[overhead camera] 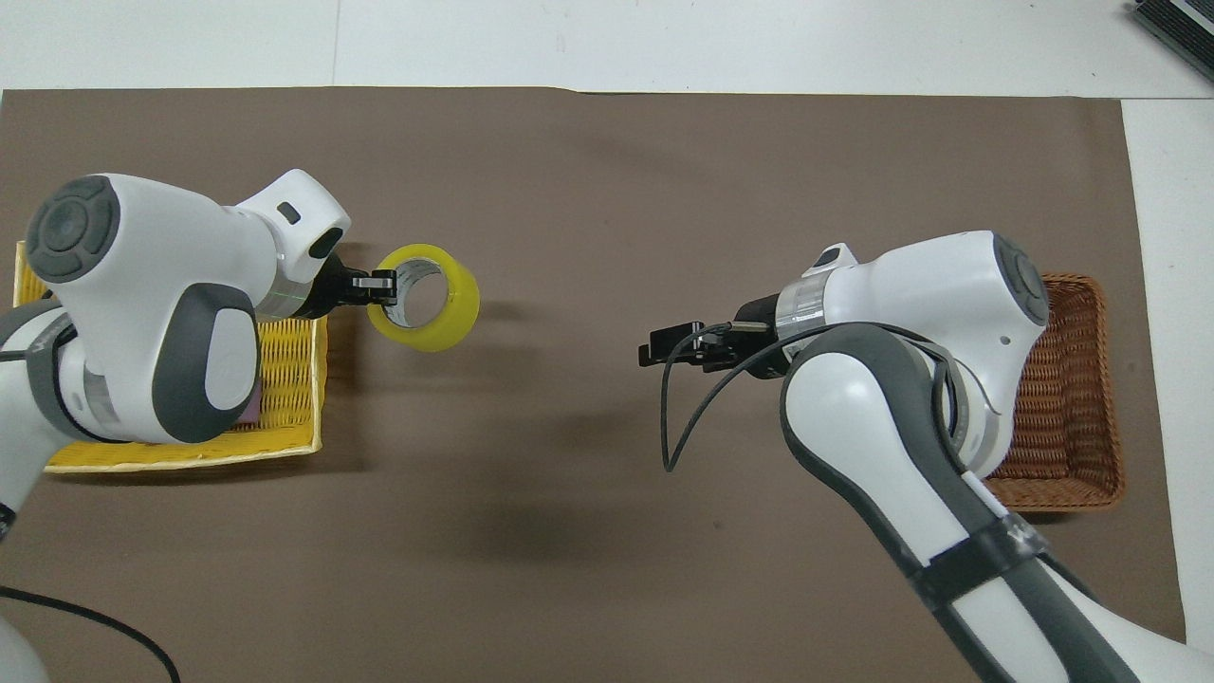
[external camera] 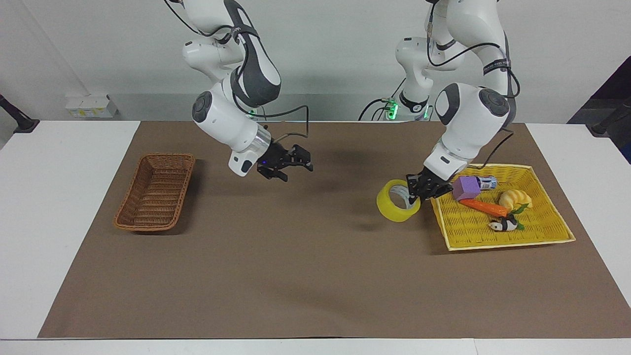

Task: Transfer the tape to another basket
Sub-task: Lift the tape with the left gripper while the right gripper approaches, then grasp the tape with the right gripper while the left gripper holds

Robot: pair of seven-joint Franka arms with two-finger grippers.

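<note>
The yellow tape (external camera: 397,207) hangs in my left gripper (external camera: 412,195), which is shut on the roll's wall. The roll is in the air over the brown mat, just past the yellow basket's edge, on the side toward the right arm's end. In the overhead view the tape (overhead camera: 427,299) shows its pale core, with the left gripper (overhead camera: 384,283) at its rim. The brown wicker basket (external camera: 167,156) stands empty at the right arm's end of the table (overhead camera: 1112,398). My right gripper (external camera: 292,166) is open and empty over the middle of the mat (overhead camera: 664,346).
The yellow square basket (external camera: 512,243) at the left arm's end holds a purple block (external camera: 466,187), a carrot (external camera: 483,207), a bread toy (external camera: 515,198), a small can (external camera: 487,182) and a small black-and-white toy (external camera: 503,225). The left arm covers most of it from above (overhead camera: 190,459).
</note>
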